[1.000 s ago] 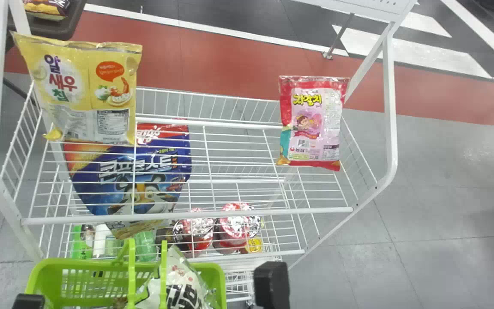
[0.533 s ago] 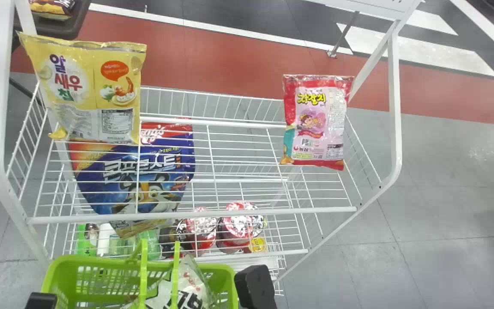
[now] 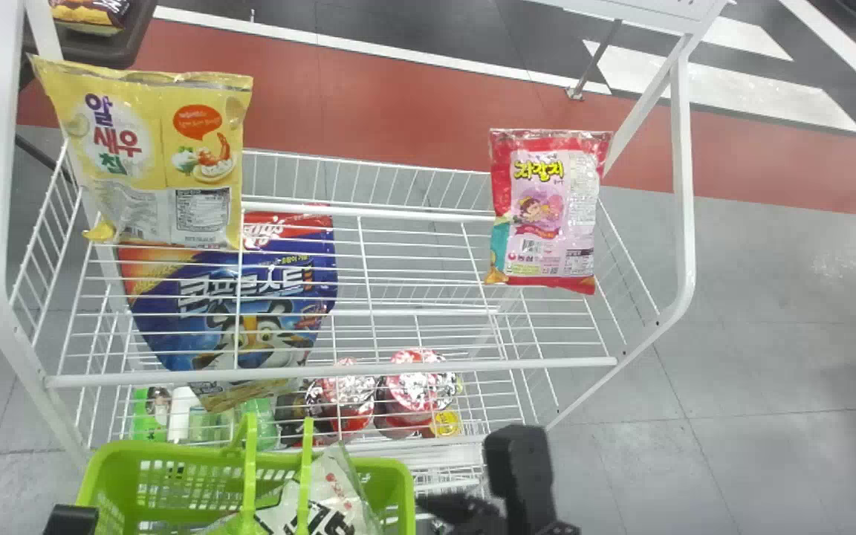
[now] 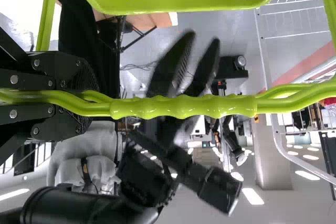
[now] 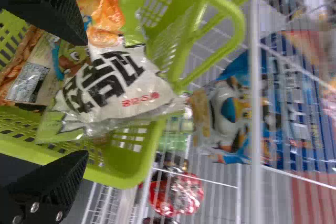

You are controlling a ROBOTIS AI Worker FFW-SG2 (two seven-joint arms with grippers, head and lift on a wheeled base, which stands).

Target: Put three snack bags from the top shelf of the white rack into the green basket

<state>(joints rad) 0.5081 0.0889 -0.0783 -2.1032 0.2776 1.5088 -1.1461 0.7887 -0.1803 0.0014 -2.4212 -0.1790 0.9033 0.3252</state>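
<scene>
Snack bags in shiny, crinkled wrap lie ahead of the right gripper (image 3: 467,473) and to its left. The white bag (image 5: 123,85), with bold black characters, slumps inside the green basket (image 3: 175,452), just to the gripper's left, beside a tan-and-orange packet (image 5: 37,74). Held upright by nothing but the top shelf (image 3: 331,369) of the white rack, the puffed yellow bag (image 3: 157,171), pictured with a shrimp, sits ahead and well to the gripper's left; the red bag (image 3: 543,212), with its pink panel and crimped top edge, sits on the same shelf, ahead of the gripper. The right gripper's two black fingers stand wide apart, with nothing in their grip. The left gripper (image 3: 71,520) is closed around the basket's green handle (image 4: 184,107).
</scene>
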